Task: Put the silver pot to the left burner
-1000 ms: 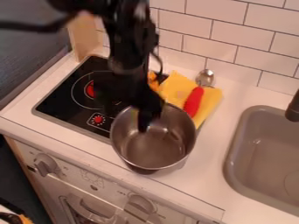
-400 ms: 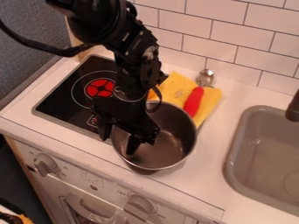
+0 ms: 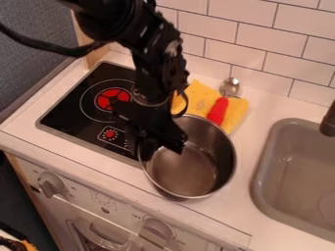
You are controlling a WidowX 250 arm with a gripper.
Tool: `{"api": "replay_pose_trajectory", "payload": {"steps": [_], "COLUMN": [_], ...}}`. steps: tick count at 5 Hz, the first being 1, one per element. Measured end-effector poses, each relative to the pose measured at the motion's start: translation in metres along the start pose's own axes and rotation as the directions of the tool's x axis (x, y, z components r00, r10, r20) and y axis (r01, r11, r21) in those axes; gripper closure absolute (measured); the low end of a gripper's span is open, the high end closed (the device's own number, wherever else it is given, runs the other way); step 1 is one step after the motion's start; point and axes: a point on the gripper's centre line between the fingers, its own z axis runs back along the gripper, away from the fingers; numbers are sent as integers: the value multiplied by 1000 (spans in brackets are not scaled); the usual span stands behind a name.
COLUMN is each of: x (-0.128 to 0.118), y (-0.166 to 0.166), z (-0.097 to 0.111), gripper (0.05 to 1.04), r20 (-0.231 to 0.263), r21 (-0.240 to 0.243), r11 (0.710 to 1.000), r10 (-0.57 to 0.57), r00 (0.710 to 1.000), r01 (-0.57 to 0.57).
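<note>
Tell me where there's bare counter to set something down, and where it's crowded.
White countertop is bare between the round silver pot and grey sink, and between sink and tiled wall. Crowded: the pot's far side, with black gripper, yellow cloth and red-handled metal spoon.

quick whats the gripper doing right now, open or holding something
Gripper: closed, jaws on the left-hand rim of the pot.
</note>
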Motion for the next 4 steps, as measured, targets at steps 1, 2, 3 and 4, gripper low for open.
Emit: {"api": "replay_pose_trajectory", "payload": {"steps": [1, 2, 3, 4], "x": [23, 43, 60, 70], "y": [-3, 22, 71, 117], "z": [44, 72, 78, 43], "gripper": [1005, 1007, 1007, 1007], "r20": [100, 150, 173, 91], "r21": [-77, -118, -106, -70], "r11": [997, 992, 979, 950], "r10": [6, 72, 193, 308], "r00": [995, 986, 966, 947], "r01": [2, -55, -176, -303]}}
